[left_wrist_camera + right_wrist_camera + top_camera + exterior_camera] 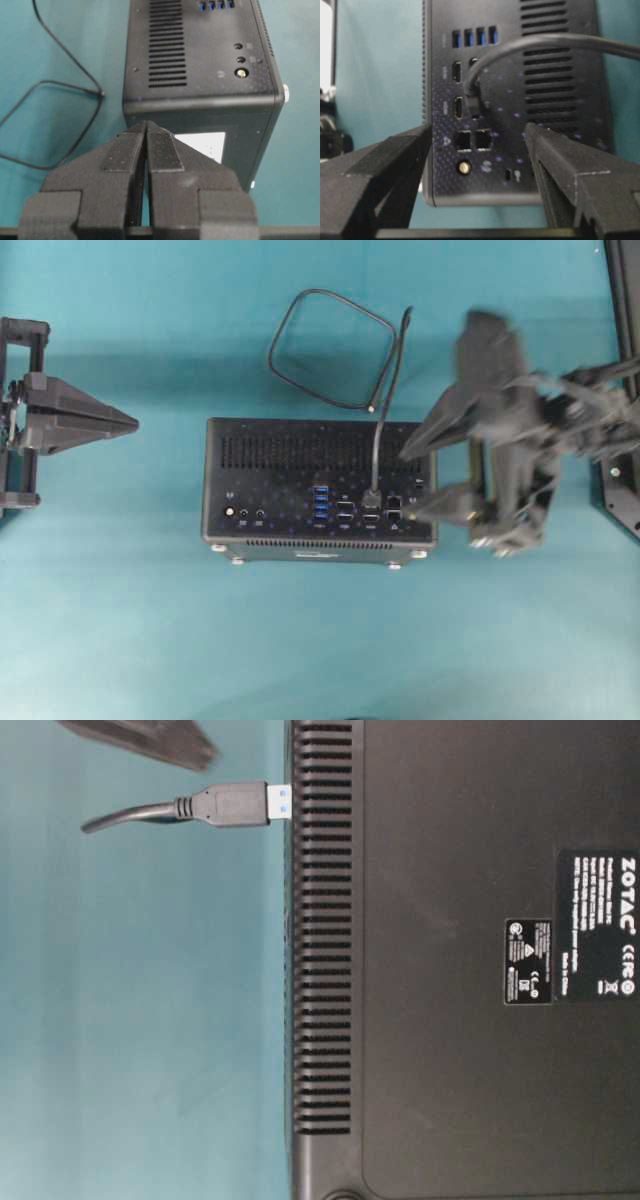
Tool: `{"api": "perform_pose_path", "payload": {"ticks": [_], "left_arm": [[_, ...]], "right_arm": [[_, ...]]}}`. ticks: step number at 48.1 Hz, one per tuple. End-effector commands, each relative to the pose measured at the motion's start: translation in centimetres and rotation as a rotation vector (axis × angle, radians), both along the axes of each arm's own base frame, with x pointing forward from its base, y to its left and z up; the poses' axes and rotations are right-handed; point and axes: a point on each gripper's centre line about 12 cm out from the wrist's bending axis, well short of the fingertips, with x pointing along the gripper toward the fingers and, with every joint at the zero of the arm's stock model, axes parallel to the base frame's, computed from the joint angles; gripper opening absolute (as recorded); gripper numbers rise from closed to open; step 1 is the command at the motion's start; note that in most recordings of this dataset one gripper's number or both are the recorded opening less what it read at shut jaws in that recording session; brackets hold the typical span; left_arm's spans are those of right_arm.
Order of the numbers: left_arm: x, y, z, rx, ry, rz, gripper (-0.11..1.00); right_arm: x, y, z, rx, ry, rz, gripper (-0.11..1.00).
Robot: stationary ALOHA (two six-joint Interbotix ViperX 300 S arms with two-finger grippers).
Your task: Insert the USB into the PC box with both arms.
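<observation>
Standing plugged into the port face of the black rectangular mini computer case [318,490], the small black rectangular plug [372,498] of the thin black USB cable [330,348] sits upright in a socket just beside the two Ethernet ports, while the cable's loose loop trails over the teal table [120,630] behind the case. From table level a sliver of blue tongue shows between plug and case, so I judge the seating step nearly done but not quite flush. My right end effector [410,480], a black pointed ribbed claw, has its fingers wide apart at the case's right end, straddling nothing and clear of the plug. My left end effector [135,424], its black ribbed tips pressed together on nothing, points at the case's left end from well apart. As I read it, the next move calls for bracing the case with the left tips and pressing the plug straight down with the right, square to the socket, lest the connector bend or the case slide.
</observation>
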Motion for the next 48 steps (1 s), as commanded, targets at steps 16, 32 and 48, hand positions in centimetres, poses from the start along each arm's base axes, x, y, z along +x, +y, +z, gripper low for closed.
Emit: {"api": "perform_pose_path", "payload": {"ticks": [16,32,48], "left_arm": [[0.1,0.0,-0.3,0.003,0.006,0.001,0.00],[0.0,0.0,-0.4,0.001,0.008,0.001,0.00],[-0.1,0.0,-0.3,0.001,0.005,0.001,0.00]], "right_arm": [[3.1,0.3,2.3,-0.019,0.061,0.001,0.78],[3.5,-0.1,1.8,-0.047,0.140,-0.003,0.78],[3.6,-0.2,1.6,-0.048,0.146,-0.003,0.73]]}}
